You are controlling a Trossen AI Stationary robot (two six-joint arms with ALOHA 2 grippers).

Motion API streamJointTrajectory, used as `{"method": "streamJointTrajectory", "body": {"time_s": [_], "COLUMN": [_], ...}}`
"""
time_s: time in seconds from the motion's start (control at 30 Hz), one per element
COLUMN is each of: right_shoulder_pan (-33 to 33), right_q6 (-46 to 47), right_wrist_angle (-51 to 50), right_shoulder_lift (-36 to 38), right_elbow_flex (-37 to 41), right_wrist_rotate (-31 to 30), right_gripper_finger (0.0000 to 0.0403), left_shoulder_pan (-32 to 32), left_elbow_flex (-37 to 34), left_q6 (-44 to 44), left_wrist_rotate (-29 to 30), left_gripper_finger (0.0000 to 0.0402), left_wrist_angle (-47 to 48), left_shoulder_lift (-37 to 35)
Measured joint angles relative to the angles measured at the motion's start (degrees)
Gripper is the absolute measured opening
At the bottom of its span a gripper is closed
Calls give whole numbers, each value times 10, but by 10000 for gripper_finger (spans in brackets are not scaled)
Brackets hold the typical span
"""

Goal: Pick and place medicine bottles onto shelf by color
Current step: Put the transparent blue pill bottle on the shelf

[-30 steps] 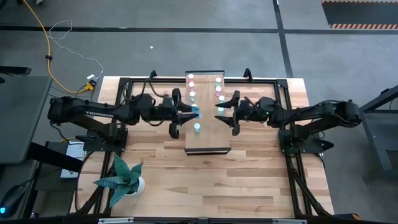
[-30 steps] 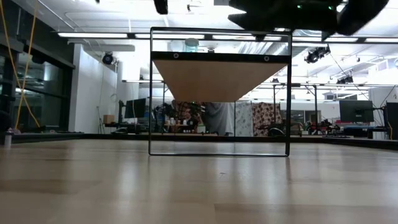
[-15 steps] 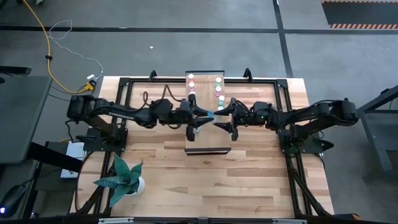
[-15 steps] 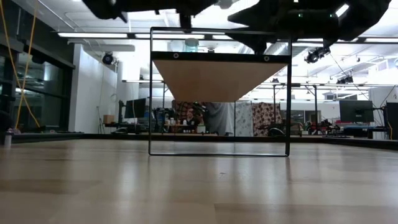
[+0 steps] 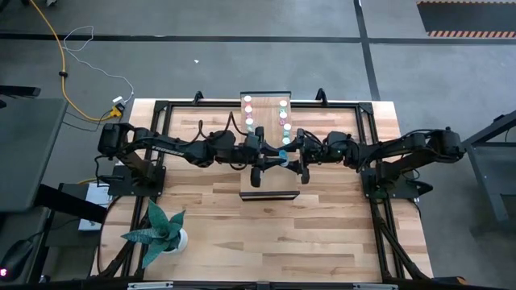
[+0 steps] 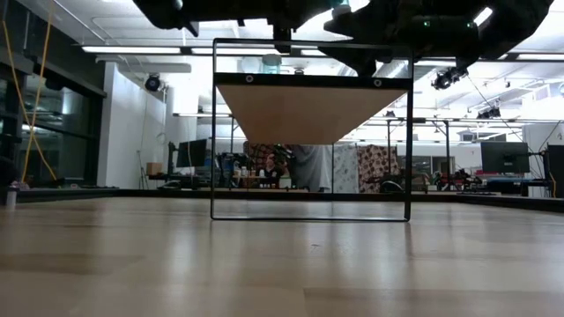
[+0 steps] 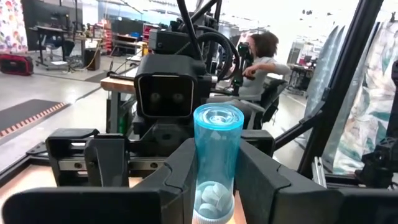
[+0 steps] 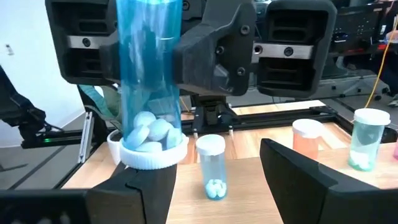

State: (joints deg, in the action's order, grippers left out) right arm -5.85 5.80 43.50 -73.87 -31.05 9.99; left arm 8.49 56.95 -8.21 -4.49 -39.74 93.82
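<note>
Your left gripper point(image 7: 214, 186) is clamped on a blue medicine bottle point(image 7: 217, 158), held cap-down with its long axis vertical and white pills settled at the cap end. In the high view it hangs over the middle of the shelf point(image 5: 270, 187), and the right gripper point(image 5: 292, 156) sits just beside it at three o'clock. The right gripper's fingers are spread wide, with one finger point(image 8: 305, 180) well clear of the bottle. Both grippers are equally near, so a handover looks likely. A second blue bottle point(image 8: 211, 165) stands upright on the shelf beyond, near pink and teal ones.
</note>
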Motion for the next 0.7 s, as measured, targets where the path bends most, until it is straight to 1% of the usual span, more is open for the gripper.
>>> {"method": "streamJointTrajectory", "body": {"time_s": [0.07,0.17,0.27,0.33,0.5,0.6,0.7], "right_shoulder_pan": [0,0,0,0,8,12,14], "right_q6": [-2,-2,-2,-2,-2,-7,-7], "right_wrist_angle": [0,4,10,15,26,25,31], "right_shoulder_lift": [0,0,1,1,1,1,1], "right_elbow_flex": [0,0,-1,-1,-1,-1,-1], "right_wrist_rotate": [2,28,47,46,44,35,25], "right_gripper_finger": [222,222,222,222,222,222,222], "left_shoulder_pan": [0,0,0,0,0,-1,0], "left_elbow_flex": [0,0,0,-1,-1,-1,-1], "left_q6": [8,21,24,24,24,24,24], "left_wrist_rotate": [0,0,24,36,41,60,56], "left_gripper_finger": [81,81,81,81,81,81,81], "left_wrist_angle": [11,32,40,40,42,36,34], "left_shoulder_lift": [-6,-17,-22,-22,-12,-12,-13]}}
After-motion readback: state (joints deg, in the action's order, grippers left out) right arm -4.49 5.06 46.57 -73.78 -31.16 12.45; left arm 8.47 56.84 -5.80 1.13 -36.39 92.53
